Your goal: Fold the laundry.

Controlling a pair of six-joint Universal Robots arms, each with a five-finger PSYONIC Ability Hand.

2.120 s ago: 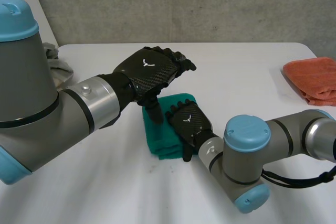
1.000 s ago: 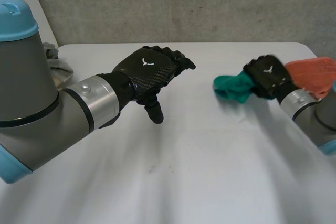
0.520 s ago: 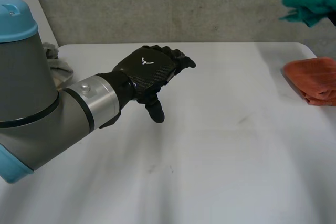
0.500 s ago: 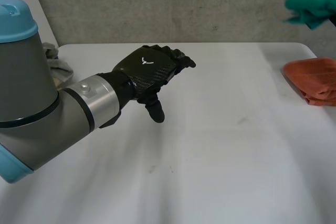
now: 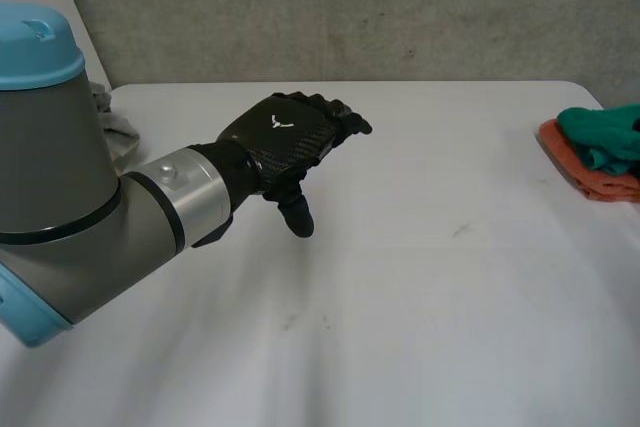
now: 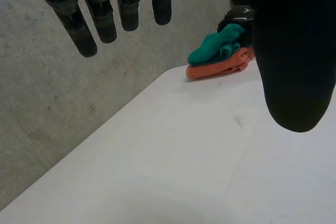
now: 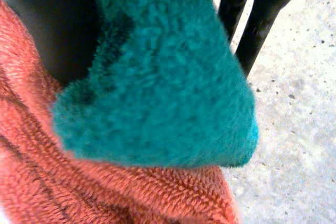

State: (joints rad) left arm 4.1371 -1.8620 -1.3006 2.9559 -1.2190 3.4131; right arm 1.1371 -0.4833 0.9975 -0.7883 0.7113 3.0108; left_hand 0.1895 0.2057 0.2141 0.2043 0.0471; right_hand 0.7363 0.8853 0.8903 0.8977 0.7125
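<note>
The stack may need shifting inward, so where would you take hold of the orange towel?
Grip the orange towel at its folded edge facing the middle of the table, coming in low from that side: the layers lie flat and stacked there, and that edge is bare. The green cloth, in the right hand, covers the top.

Soft, even, fairly bright light across the matte white table (image 5: 430, 287)
</note>
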